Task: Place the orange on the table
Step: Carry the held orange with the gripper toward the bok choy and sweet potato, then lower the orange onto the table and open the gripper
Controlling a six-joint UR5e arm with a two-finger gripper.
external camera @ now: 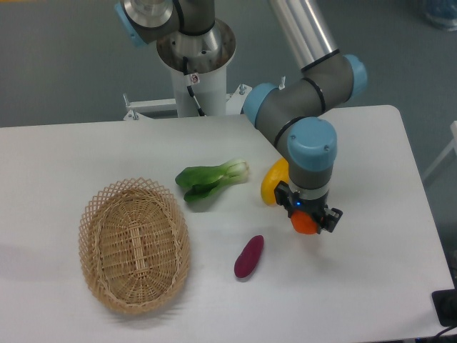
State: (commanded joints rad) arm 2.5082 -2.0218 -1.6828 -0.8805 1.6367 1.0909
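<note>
The orange (305, 224) is a small bright-orange fruit held between the fingers of my gripper (309, 221), right of the table's middle. Only its lower part shows under the gripper body. The gripper is shut on it, pointing straight down, with the orange lifted clear of the white table (371, 271).
A yellow-orange mango-like fruit (273, 182) lies just behind-left of the gripper, partly hidden by the wrist. A purple oblong vegetable (248, 257) lies to the front left. A green bok choy (211, 179) lies mid-table. An oval wicker basket (134, 243) stands at the left.
</note>
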